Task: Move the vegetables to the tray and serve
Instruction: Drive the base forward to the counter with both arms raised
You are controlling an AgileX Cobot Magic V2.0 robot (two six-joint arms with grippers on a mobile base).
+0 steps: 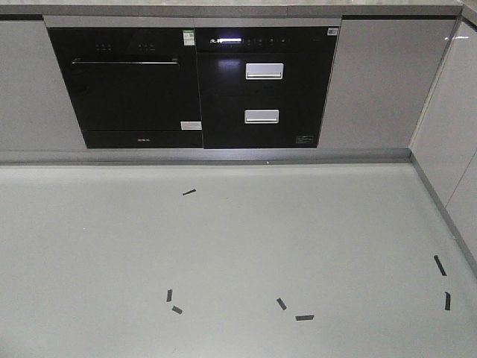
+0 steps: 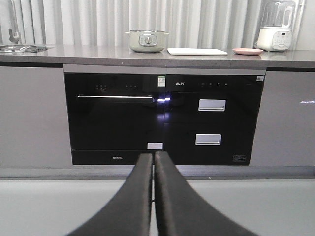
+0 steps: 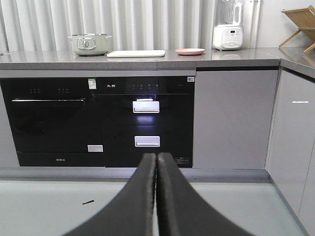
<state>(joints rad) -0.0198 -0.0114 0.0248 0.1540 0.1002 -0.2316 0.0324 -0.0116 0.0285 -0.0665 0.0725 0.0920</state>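
Observation:
The cream-white tray [image 2: 197, 51] lies flat on the grey counter, between a lidded pot and a pink plate; the right wrist view shows the tray [image 3: 136, 53] too. The vegetables are out of view. My left gripper [image 2: 153, 156] is shut and empty, held low in front of the black oven, far from the counter. My right gripper [image 3: 156, 156] is also shut and empty, pointing at the black drawer unit. Neither gripper appears in the front view.
A pale green lidded pot [image 2: 146, 41] stands left of the tray. A round pink plate [image 2: 247, 51] and a white blender [image 2: 276, 27] stand to its right. A wooden rack [image 3: 300, 22] sits on the side counter. Black tape marks [image 1: 304, 317] dot the grey floor.

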